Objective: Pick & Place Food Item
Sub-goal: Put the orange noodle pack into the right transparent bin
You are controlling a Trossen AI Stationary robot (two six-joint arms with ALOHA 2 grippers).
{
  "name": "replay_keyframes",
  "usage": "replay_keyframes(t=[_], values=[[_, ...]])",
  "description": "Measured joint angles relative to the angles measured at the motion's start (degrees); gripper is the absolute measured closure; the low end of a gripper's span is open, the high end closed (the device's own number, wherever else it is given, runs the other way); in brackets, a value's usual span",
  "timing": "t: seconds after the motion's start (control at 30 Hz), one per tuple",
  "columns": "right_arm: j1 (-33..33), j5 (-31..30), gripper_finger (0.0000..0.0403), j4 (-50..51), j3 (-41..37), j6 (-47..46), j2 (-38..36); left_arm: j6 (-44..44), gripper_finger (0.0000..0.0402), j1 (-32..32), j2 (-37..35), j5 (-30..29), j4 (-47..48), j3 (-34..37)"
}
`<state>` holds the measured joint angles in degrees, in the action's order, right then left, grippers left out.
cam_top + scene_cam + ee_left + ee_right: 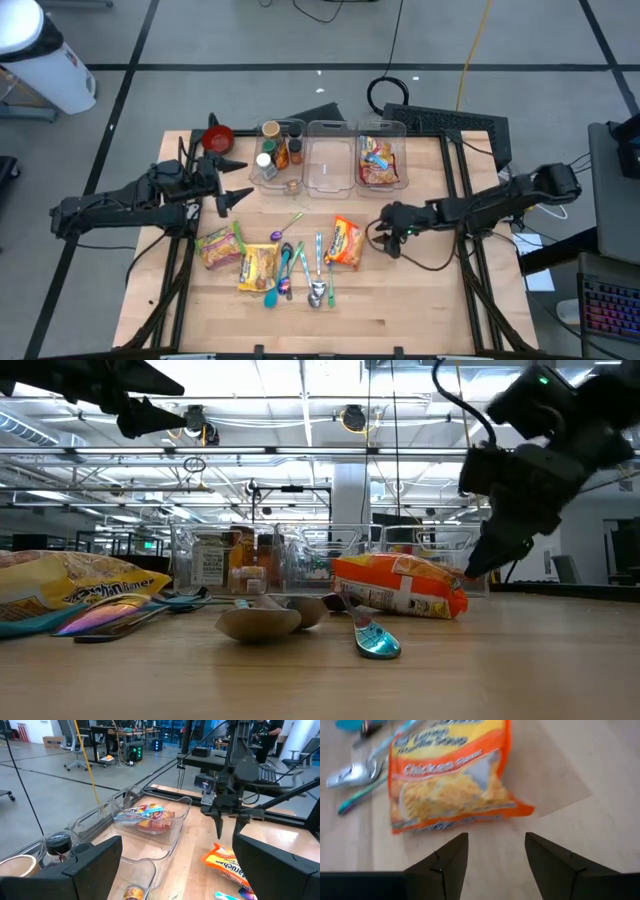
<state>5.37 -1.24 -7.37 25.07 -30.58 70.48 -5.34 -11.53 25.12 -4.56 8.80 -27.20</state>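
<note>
An orange chicken-noodle packet point(345, 242) lies flat on the wooden table point(420, 300) and fills the right wrist view point(450, 780). My right gripper point(495, 851) is open just to the packet's right, low over the table, with its fingers pointing at the packet's near edge; it also shows in the high view point(386, 236) and the low view point(478, 568). My left gripper point(238, 186) is open and empty, held high over the table's left side by the bins.
Three clear bins stand at the far edge: one with spice bottles point(276, 156), a middle one point(328, 178), and one with snack packets point(380, 160). A yellow packet, a green-and-pink packet and several spoons point(305, 272) lie left of the orange packet. A red bowl point(218, 138) sits far left.
</note>
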Motion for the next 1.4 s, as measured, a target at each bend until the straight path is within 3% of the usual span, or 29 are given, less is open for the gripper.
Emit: replay_keyframes(t=[0.17, 0.33, 0.6, 0.77, 1.07, 1.17, 1.4], values=[[-0.02, -3.85, 0.0213, -17.07, -8.78, -1.94, 1.01, -0.14, 0.0014, 0.00, 0.00, -0.02, -0.27, 0.00], [-0.26, -6.26, 0.0215, -25.14, -12.39, -4.41, 2.00, -0.15, 0.0014, 0.00, 0.04, 0.00, -0.81, 0.00], [-0.28, -6.44, 0.0218, -26.70, -10.12, -4.25, 7.74, -0.15, 0.0014, 0.00, 0.77, 0.04, -1.65, 0.00], [-1.20, -6.26, 0.0218, -35.49, -9.51, -4.18, 13.33, -0.13, 0.0014, 0.00, 1.65, 0.26, -1.68, 0.00], [-4.69, -4.54, 0.0218, -37.03, -9.54, -6.36, 16.88, 0.24, 0.0014, 0.00, 3.83, 0.50, -1.77, 0.00], [-4.66, -1.79, 0.0218, -37.66, -9.54, -6.28, 17.63, 0.28, 0.0014, 0.00, 3.89, 0.50, -2.10, 0.00], [-4.37, -1.65, 0.0218, -40.46, -9.50, -5.72, 17.63, 0.24, 0.0014, 0.00, 3.87, 0.50, -3.37, 0.00]])
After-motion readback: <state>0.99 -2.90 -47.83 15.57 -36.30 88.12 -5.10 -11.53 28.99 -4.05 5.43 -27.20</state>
